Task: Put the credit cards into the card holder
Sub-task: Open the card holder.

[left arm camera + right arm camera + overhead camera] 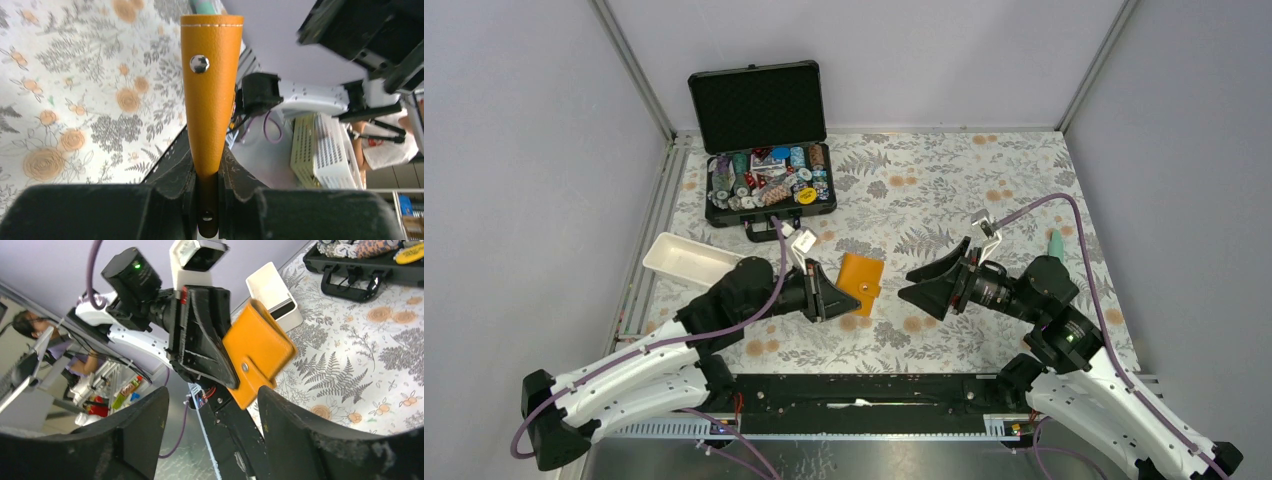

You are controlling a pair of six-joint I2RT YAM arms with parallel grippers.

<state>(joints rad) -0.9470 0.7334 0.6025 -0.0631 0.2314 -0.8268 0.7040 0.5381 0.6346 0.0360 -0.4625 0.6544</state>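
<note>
L pincer (pixel 207 176), pinching orange card holder (pixel 210 105)

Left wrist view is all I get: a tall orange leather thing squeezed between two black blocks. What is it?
Observer: A folded orange leather card holder with its snap tab fastened. The left gripper pinches it by one edge.
Operator: Is the other arm touching it?
Observer: No. The right gripper faces it with its jaws open, not touching.
Operator: Where are the cards?
Observer: No credit cards show in any view. An open black hard case of small craft items stands at the far side, left of centre.
</note>
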